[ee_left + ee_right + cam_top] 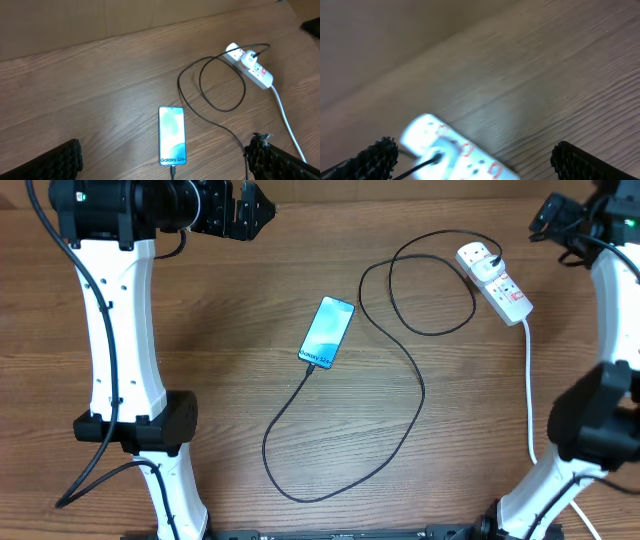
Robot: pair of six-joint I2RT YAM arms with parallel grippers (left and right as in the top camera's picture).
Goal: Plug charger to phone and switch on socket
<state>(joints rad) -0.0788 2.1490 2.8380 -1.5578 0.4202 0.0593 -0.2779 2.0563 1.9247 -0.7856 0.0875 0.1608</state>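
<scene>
Just below the right gripper (472, 150), hanging wide open, the socket (470, 160) is lying; descending fingers (372, 160) risk snagging the charger (417, 166), tugging its plug loose. Left gripper (252, 210) is idling wide, empty.

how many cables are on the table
2: the black charger looping from the phone to the socket, and the white lead running down the right side.

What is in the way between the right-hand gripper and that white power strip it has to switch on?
Nothing visible. The open right gripper hangs just off the far end of the power strip, with only bare table between them. The charger cable plugs in at that end.
</scene>
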